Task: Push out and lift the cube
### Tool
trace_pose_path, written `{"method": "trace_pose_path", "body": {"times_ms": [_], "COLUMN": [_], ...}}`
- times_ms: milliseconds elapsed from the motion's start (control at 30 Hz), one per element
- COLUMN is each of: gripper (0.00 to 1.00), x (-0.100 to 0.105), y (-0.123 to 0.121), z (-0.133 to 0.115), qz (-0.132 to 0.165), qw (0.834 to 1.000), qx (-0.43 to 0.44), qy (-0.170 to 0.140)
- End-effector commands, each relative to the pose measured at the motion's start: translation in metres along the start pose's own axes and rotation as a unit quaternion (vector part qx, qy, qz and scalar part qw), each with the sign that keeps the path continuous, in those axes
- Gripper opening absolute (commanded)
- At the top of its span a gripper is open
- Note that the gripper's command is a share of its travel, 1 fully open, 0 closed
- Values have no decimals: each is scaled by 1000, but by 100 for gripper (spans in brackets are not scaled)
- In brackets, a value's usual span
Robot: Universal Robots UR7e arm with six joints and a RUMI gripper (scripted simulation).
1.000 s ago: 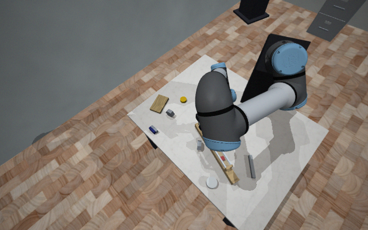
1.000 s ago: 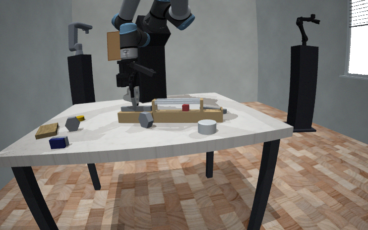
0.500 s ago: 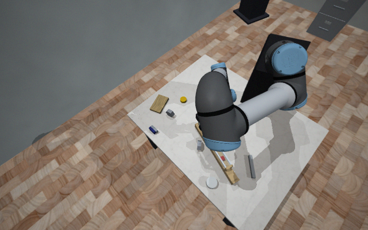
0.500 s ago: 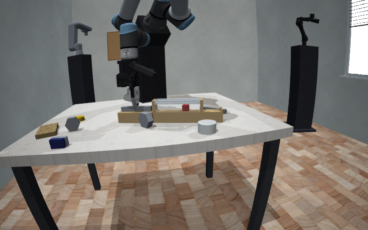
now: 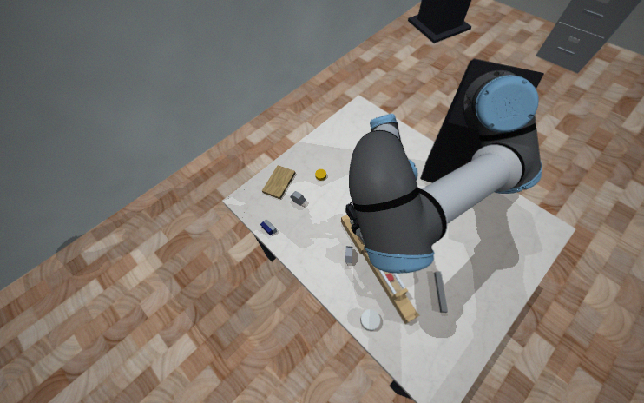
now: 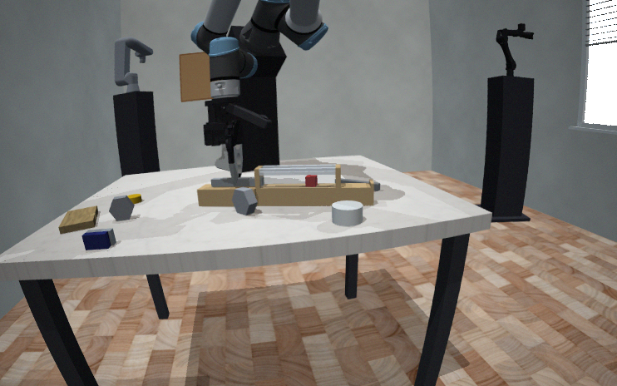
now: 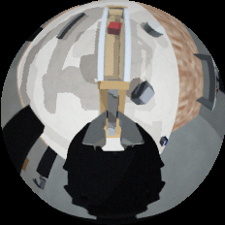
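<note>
A small red cube (image 6: 311, 180) sits inside the channel (image 6: 296, 184), a long wooden base with a clear roof, a little past its middle toward the right end. That right end has a short ledge with a raised lip (image 6: 371, 185). The cube also shows in the overhead view (image 5: 390, 276) and at the top of the wrist view (image 7: 114, 26). My gripper (image 6: 233, 167) hangs over the channel's left end. It is shut on a grey stick (image 6: 231, 183) that lies level and points into the channel's mouth (image 7: 112, 109). The arm hides the gripper in the overhead view.
A grey hexagonal block (image 6: 244, 200) stands right in front of the channel's left part. A white cylinder (image 6: 347, 212) stands in front of its right end. A second grey bar (image 5: 439, 292) lies behind the channel. A wooden plate (image 6: 79, 219), blue block (image 6: 96, 239), grey block (image 6: 120, 207) and yellow disc (image 6: 134, 197) lie at the left.
</note>
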State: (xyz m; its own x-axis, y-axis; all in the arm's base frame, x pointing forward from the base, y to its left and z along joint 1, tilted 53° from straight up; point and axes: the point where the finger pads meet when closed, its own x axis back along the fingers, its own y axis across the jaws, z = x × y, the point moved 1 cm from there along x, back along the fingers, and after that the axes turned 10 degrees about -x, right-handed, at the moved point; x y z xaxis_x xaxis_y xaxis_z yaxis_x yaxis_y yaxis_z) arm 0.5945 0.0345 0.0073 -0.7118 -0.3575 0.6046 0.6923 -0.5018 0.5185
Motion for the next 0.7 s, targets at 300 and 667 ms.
{"method": "trace_pose_path", "body": {"times_ms": [300,667], "gripper": [0,0], "x": [0,0], "y": [-5,-6], "z": [32,38], "qz": [-1,-1], "qw": [1000,1000], "qx": [0,0], "qy": [0,0]}}
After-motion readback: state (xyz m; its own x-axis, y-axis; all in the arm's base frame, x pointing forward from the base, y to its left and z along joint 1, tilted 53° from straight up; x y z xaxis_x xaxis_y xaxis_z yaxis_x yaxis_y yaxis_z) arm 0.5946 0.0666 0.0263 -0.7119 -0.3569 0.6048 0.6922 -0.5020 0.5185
